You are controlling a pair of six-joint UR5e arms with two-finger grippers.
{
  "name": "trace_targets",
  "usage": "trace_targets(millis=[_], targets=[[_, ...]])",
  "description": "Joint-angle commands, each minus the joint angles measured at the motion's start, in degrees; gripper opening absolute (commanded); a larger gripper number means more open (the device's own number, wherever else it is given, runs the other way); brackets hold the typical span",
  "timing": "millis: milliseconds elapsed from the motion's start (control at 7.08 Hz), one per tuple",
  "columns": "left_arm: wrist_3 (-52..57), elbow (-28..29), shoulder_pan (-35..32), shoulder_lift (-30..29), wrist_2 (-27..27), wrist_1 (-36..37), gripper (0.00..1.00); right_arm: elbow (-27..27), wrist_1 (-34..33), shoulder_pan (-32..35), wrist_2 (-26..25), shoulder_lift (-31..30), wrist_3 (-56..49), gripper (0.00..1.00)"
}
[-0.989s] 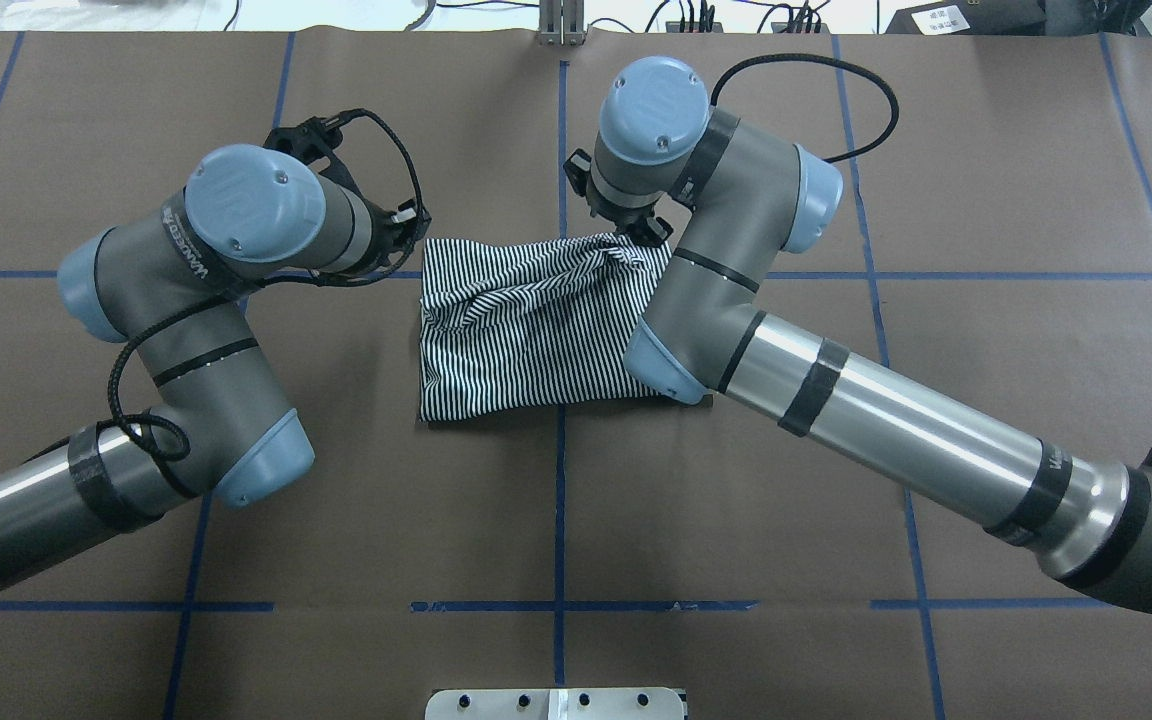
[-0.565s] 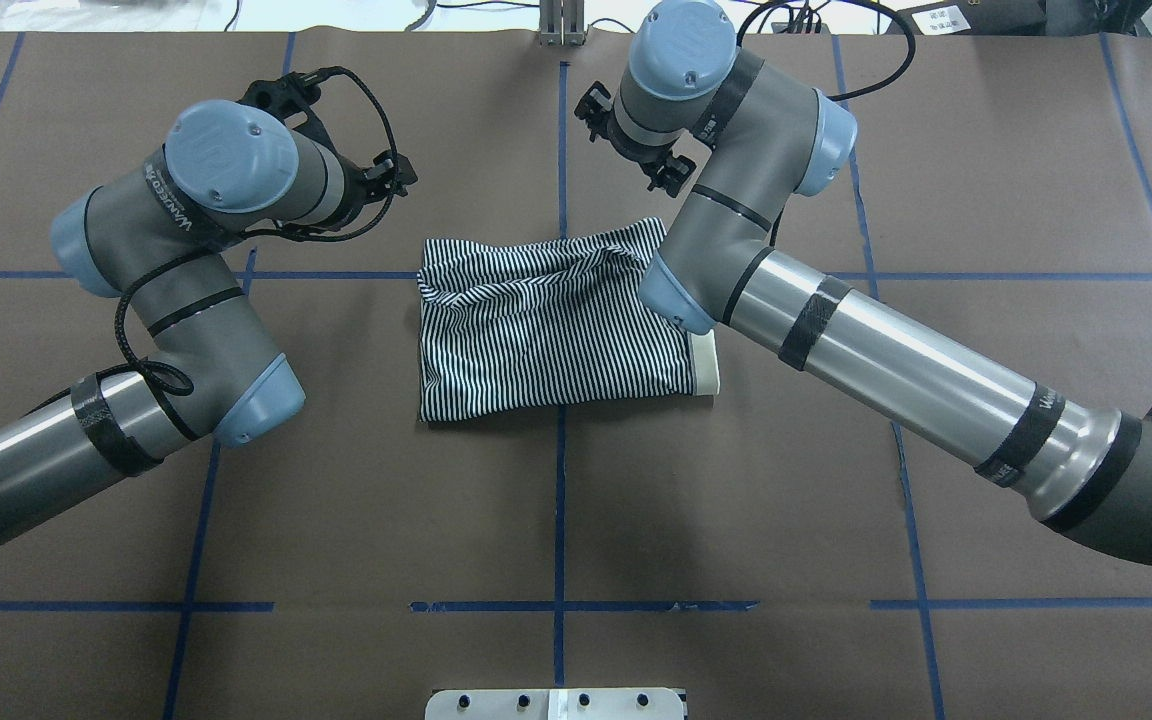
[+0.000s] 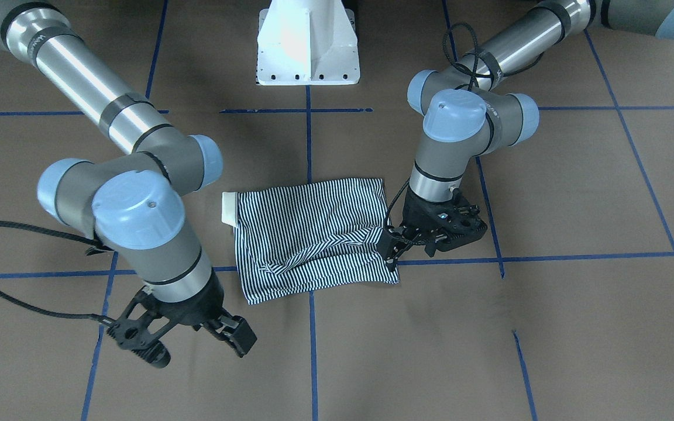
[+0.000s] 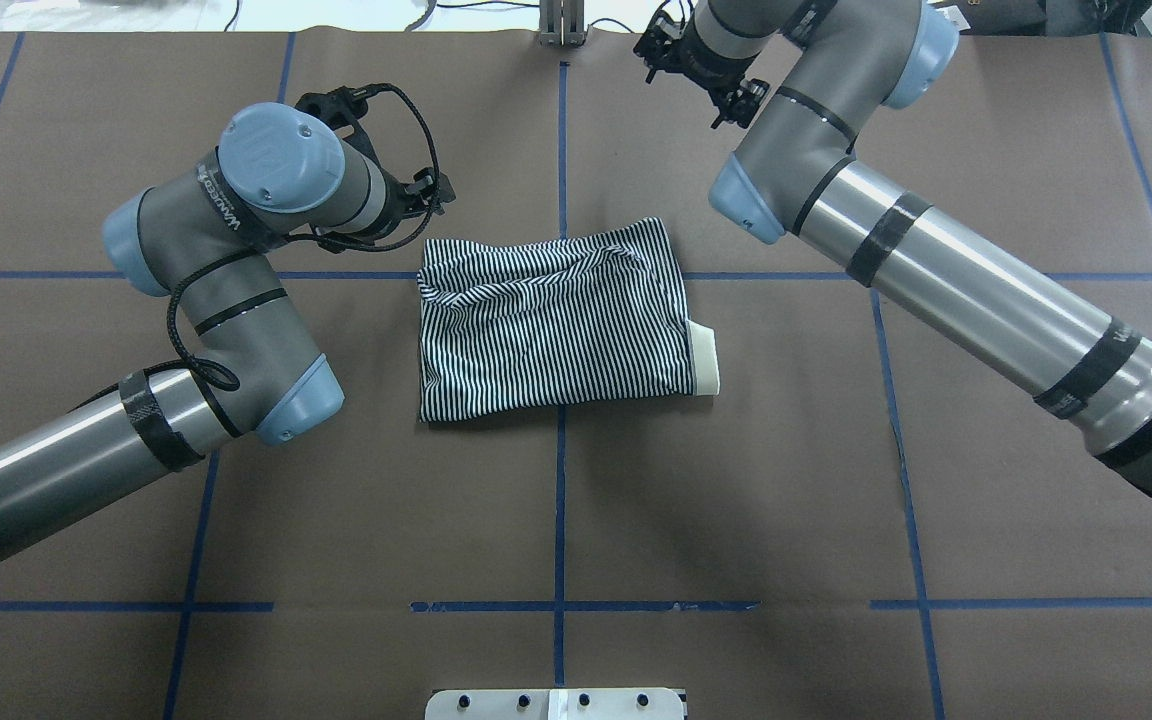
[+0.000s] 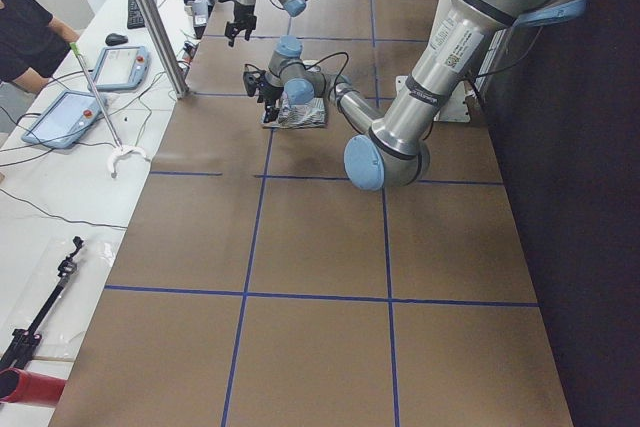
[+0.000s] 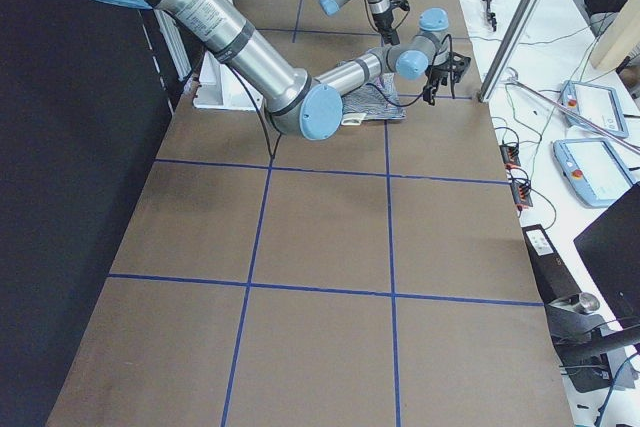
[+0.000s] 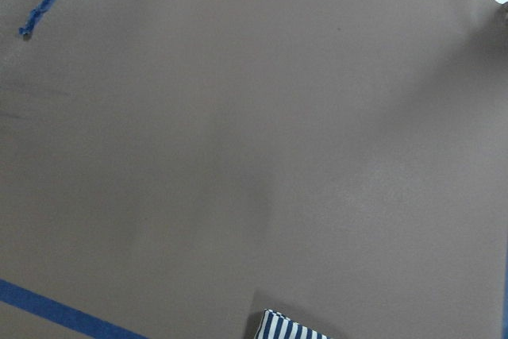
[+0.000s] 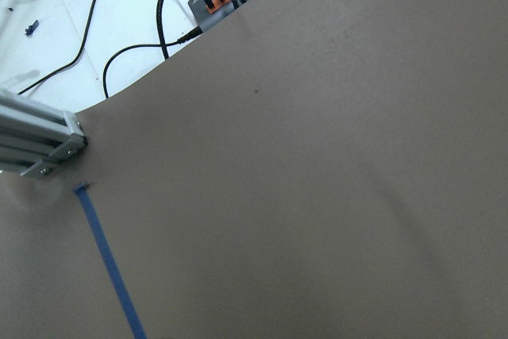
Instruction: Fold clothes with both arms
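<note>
Fabric of the folded navy-and-white striped polo shirt (image 4: 556, 330) lies in a rough rectangle at the middle of the brown paper-covered table (image 4: 786, 500), over a crossing of the blue tape grid lines (image 4: 559, 520). Its far edge is rumpled, with a diagonal ridge running through it. Of the plain cream collar (image 4: 704, 362) only a narrow strip shows, sticking out at the shirt's 3 o'clock edge in the overhead view; the rest is tucked under the stripes. In each side view a blue joint cap of the near arm covers part of the shirt. The left wrist view catches only one striped corner, cut off by the bottom edge.

The black left gripper (image 3: 430, 238) hangs at the shirt's 10 o'clock corner in overhead terms, with one finger (image 3: 387, 241) at the cloth's edge; whether it touches cannot be told. Its fingers look spread apart and hold nothing. The black right gripper (image 3: 191, 345) sits at 1 o'clock from the shirt, well apart from it near the table's far edge, with its fingers splayed wide and empty.

The white pedestal base (image 3: 308, 47) stands at the shirt's 6 o'clock. The right wrist view shows a grey aluminium profile (image 8: 40, 136) and black cables (image 8: 159, 13) beyond the paper's edge. A person in a black top (image 5: 25, 37) is cut off at the left side view's 10 o'clock corner.
</note>
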Motion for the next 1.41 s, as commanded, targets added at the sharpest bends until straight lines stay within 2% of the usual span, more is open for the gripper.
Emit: trace_targets(millis=[0,141,283,424,848,1131,1272], targets=[[3.2,0.6,0.4,-0.4,0.1,0.3,0.79,0.0,0.0,2.7,3.1,-1.1,-2.8,1.00],[3.2,-0.9,0.4,-0.4,-0.4,0.7,0.79,0.0,0.0,2.8,3.6,-1.2,-3.0,1.00],[2.7,-2.8,2.8,-0.1,-1.7,1.0,0.91,0.1,0.0,2.9,3.8,-1.6,-3.3,1.00],[2.2,-4.4,5.1,-0.4,-1.8,1.4,0.99,0.1,0.0,3.1,3.8,-1.6,-4.7,1.00],[-3.1,-4.0,9.1,-1.7,-1.8,0.5,0.99,0.0,0.0,4.0,3.9,-2.1,-6.4,1.00],[-3.1,-1.1,9.1,-3.7,-1.7,0.3,0.99,0.1,0.0,4.4,4.5,-2.2,-6.6,1.00],[-3.1,3.2,8.9,-4.2,-1.2,-5.3,0.99,0.1,0.0,4.5,4.6,-2.4,-6.7,1.00]])
